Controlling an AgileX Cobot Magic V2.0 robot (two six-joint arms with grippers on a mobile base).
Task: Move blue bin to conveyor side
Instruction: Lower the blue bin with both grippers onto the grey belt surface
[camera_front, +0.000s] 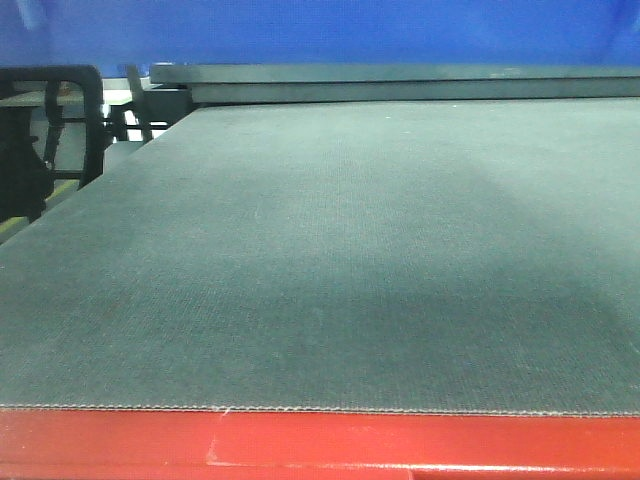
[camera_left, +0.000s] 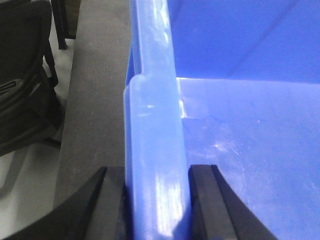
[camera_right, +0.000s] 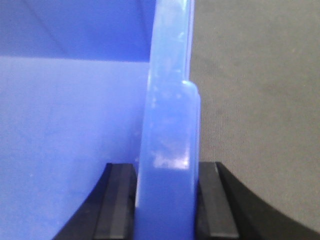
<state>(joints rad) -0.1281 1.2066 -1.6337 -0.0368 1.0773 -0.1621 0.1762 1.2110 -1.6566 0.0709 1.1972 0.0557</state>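
Note:
The blue bin's left rim (camera_left: 155, 150) runs up the middle of the left wrist view, with the bin's glossy inside (camera_left: 250, 150) to its right. My left gripper (camera_left: 156, 205) is shut on this rim, one black finger (camera_left: 112, 205) outside and one inside. In the right wrist view my right gripper (camera_right: 167, 205) is shut on the bin's right rim (camera_right: 167, 125), with black pads (camera_right: 117, 200) on both sides. The conveyor belt (camera_front: 330, 260) fills the front view, its red edge frame (camera_front: 320, 445) nearest. A blue band (camera_front: 320, 30) across the top looks like the bin.
Grey belt lies just outside both rims, in the left wrist view (camera_left: 95, 100) and the right wrist view (camera_right: 255, 110). A black chair (camera_left: 25, 85) stands on the floor left of the belt; it also shows in the front view (camera_front: 50, 140). A dark frame (camera_front: 400, 85) crosses the belt's far end.

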